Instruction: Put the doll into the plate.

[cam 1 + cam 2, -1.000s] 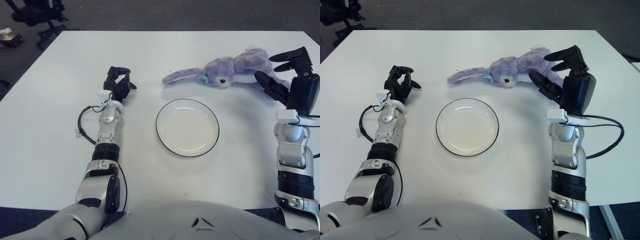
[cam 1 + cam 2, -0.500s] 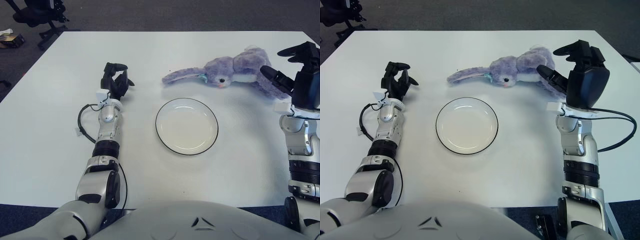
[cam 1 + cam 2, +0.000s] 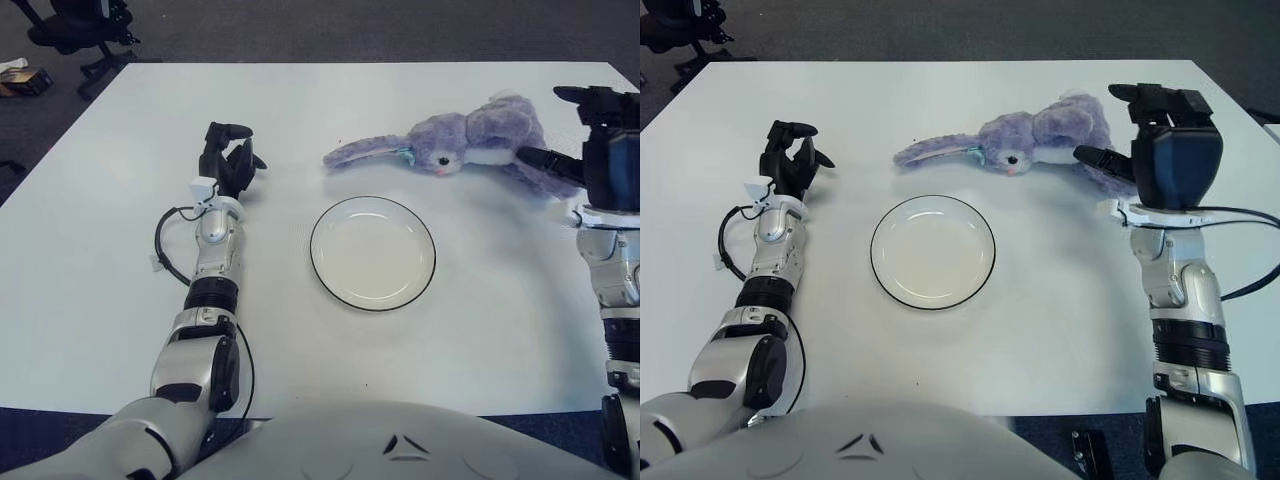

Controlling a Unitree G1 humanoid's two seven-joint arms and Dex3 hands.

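Observation:
A purple plush rabbit doll lies on its side on the white table, ears stretched to the left, just behind the plate. The white plate with a dark rim sits bare at the table's middle. My right hand hovers at the doll's right end, its fingers spread around the doll's rear without closing on it. Far to the left of the plate, my left hand shows with its fingers loosely curled and nothing in it.
A black cable loops beside my left forearm. Office chair bases stand on the dark floor beyond the table's far left corner. The table's right edge runs close to my right arm.
My right hand has moved right, shifting from the doll's near side toward its rear end, fingers still spread. My left hand edged slightly left. Doll and plate stayed in place.

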